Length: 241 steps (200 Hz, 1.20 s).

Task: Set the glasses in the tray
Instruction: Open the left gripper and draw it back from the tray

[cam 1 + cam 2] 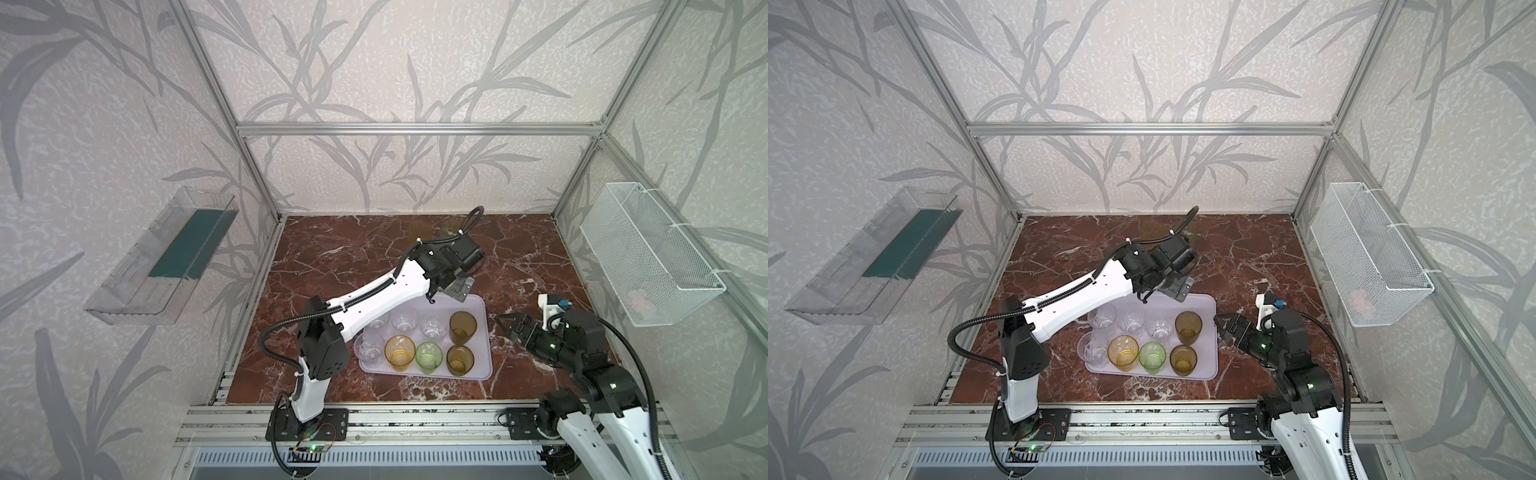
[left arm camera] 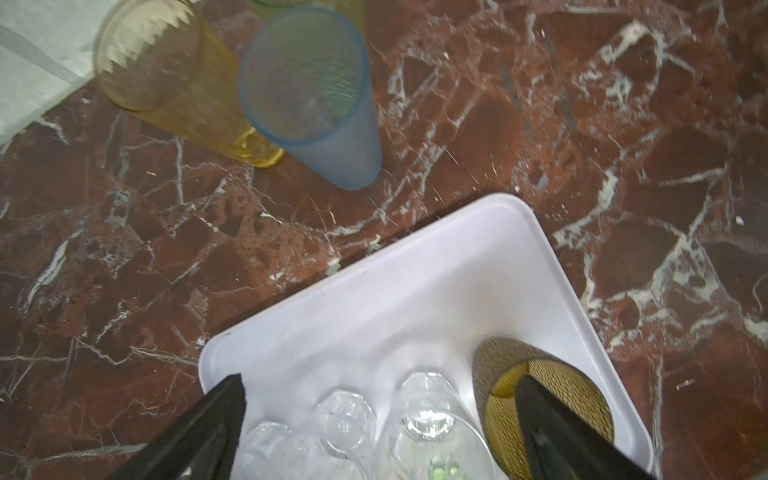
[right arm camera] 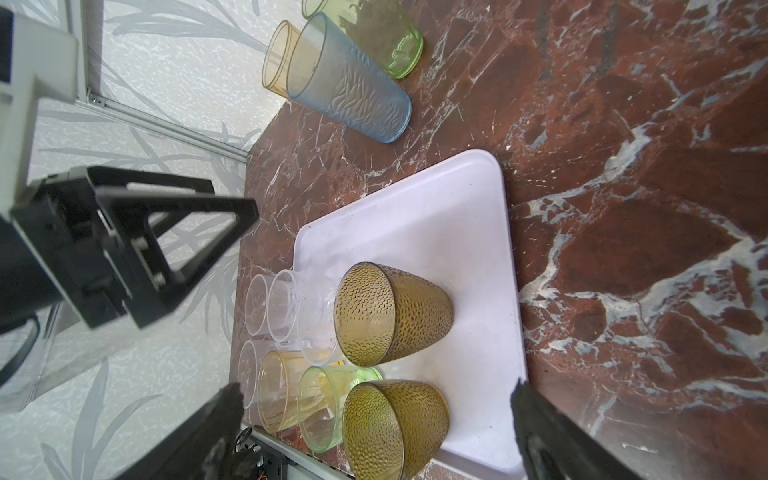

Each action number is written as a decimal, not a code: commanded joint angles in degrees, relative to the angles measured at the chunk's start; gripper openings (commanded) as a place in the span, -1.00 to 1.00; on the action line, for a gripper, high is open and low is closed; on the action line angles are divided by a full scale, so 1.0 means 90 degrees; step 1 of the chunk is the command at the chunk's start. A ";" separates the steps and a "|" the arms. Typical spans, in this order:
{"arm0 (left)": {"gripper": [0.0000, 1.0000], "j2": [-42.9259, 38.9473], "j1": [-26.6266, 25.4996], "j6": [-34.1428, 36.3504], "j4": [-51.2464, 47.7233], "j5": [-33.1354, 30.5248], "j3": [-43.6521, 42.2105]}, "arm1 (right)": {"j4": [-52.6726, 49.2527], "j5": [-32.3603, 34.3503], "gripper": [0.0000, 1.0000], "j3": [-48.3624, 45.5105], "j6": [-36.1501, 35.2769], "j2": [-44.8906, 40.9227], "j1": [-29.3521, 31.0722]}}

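Note:
The pale lavender tray (image 1: 478, 303) lies mid-table and holds several glasses upright: clear faceted ones (image 1: 405, 320), an amber one (image 1: 400, 352), a green one (image 1: 429, 356) and two olive-brown ones (image 1: 462, 328). Three taller glasses stand on the marble beyond the tray near the back wall: blue-grey (image 2: 311, 95), amber (image 2: 174, 75) and green (image 3: 386, 41). My left gripper (image 2: 382, 395) hovers open above the tray's far end, over the clear glasses. My right gripper (image 1: 507, 322) stands open just right of the tray, pointing at it, with nothing between its fingers.
A clear plastic bin (image 1: 162, 257) hangs on the left wall. A white wire basket (image 1: 648, 253) hangs on the right wall. Aluminium frame posts edge the red marble table (image 1: 519, 257). The tray's far right part is bare.

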 commanded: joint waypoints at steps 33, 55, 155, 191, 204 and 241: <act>0.99 -0.0068 0.1092 0.0087 0.0064 0.0525 0.0601 | -0.0092 -0.0057 0.98 0.0229 -0.0637 -0.0298 -0.0024; 0.96 0.0167 0.1458 0.0032 0.0042 0.0831 0.0981 | 0.0070 0.0019 0.98 0.0148 -0.0720 -0.0510 -0.0029; 0.20 0.2077 0.2659 -0.0238 -0.0477 0.1369 0.3314 | 0.0016 0.0406 0.98 -0.0014 -0.1201 -0.0917 -0.0029; 0.04 0.2425 0.2809 -0.0216 -0.0461 0.1286 0.3571 | 0.0095 0.0473 0.98 -0.0091 -0.1196 -0.0821 -0.0030; 0.04 0.2490 0.2867 -0.0235 -0.0400 0.1290 0.3569 | 0.0125 0.0456 0.98 -0.0098 -0.1204 -0.0735 -0.0029; 0.03 0.2693 0.2957 -0.0218 -0.0224 0.1518 0.3576 | 0.0140 0.0553 0.98 -0.0166 -0.1166 -0.0508 -0.0030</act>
